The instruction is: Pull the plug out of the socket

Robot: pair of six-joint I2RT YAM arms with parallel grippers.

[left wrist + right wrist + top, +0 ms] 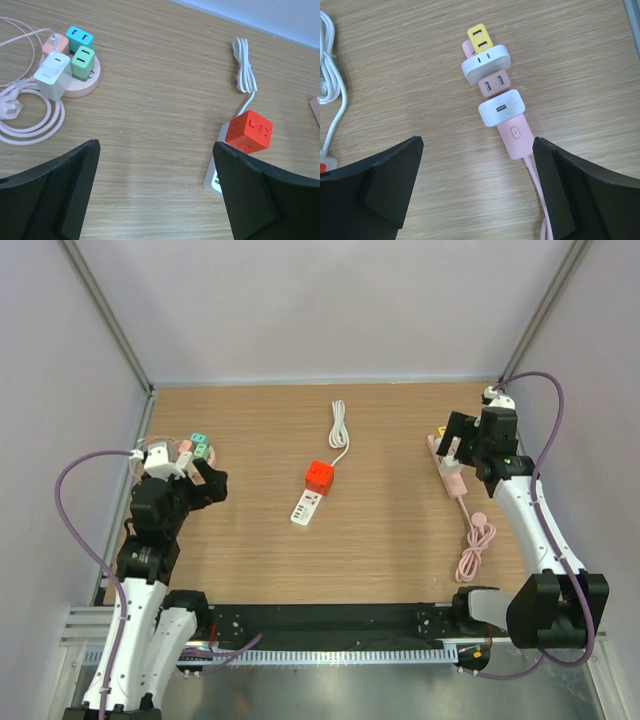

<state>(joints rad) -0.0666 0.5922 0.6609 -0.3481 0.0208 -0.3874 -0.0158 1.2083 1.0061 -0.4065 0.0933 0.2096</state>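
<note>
Both are wide open and empty: left gripper (156,150) beside the round socket (80,86) at the counter's (400,540) left edge, right gripper (477,147) over the pink strip (513,133) along the right edge.

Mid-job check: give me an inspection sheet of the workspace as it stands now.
Surface: wooden table, bare between items.
Job's things: red cube plug seated on white power strip, centre; not pulled.
Clutter: round pink hub with four adapters, left; pink power strip with four adapters, right.
Grippers: left gripper open, empty; right gripper open, empty, over pink strip.
Cables: white cord bundled; hub's pink cord coiled; strip's pink cord coiled.
Surroundings: pale walls, metal frame.
</note>
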